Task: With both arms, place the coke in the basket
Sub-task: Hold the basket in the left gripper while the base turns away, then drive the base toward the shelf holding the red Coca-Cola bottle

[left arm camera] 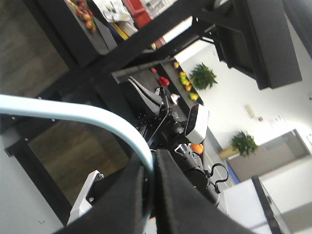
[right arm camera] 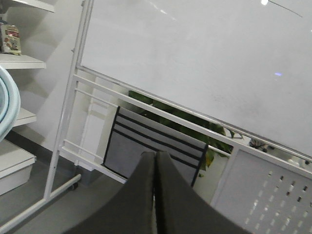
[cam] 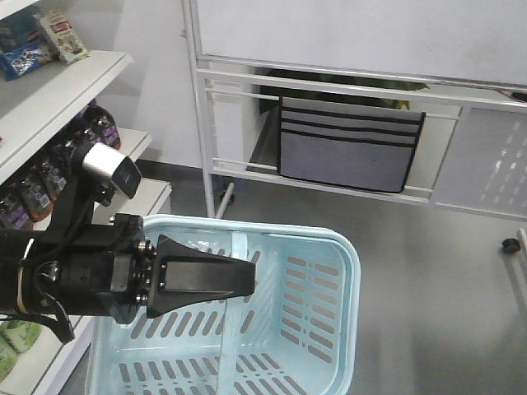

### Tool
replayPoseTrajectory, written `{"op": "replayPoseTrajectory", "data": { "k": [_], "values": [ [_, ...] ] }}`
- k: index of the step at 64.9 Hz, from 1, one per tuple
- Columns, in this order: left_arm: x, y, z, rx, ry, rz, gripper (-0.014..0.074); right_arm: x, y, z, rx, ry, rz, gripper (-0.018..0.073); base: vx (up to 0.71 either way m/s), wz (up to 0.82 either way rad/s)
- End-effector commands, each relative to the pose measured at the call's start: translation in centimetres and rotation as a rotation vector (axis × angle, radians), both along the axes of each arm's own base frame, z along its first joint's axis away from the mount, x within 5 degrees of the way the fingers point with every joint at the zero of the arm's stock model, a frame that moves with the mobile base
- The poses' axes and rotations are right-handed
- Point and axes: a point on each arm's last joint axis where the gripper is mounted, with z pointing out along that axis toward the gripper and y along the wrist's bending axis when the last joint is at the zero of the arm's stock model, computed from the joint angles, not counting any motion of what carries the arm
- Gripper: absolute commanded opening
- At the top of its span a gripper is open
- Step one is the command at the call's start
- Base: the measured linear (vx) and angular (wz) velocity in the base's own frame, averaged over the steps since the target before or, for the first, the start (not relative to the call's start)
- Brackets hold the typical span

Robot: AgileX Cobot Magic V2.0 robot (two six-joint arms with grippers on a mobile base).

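The light blue basket (cam: 349, 271) fills the lower middle of the front view, its flat handle (cam: 233, 337) running across its middle. In the left wrist view my left gripper (left arm camera: 152, 158) is shut on the curved blue handle (left arm camera: 73, 112); this gripper, on the black arm with the silver camera block, shows in the front view. My right gripper (cam: 249, 280) is out of the front view, with its jaws shut and empty. In its own view the right gripper (right arm camera: 155, 155) points at the whiteboard stand. The coke is out of view.
White shelves (cam: 74, 78) on the left hold dark bottles (cam: 37, 188) and packets. Ahead stands a white-framed whiteboard (cam: 346, 33) with a grey fabric organizer (cam: 346, 144) hung under it. A small black caster (cam: 511, 245) sits on the grey floor at the right.
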Motion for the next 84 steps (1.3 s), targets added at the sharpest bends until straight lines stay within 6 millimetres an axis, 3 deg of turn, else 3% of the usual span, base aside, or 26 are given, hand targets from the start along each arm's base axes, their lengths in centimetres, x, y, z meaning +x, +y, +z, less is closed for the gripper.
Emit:
{"op": "replayPoseTrajectory", "data": {
  "k": [1, 84],
  "values": [
    [-1.77, 0.07, 2.76, -0.179, -0.025, -0.15, -0.0007, -0.07, -0.06, 0.26, -0.007, -0.071, -0.01, -0.0009, 0.18, 0.38],
    [-1.77, 0.07, 2.76, -0.179, -0.025, -0.15, -0.0007, -0.07, -0.06, 0.26, -0.007, -0.071, -0.01, -0.0009, 0.14, 0.5]
  ]
}}
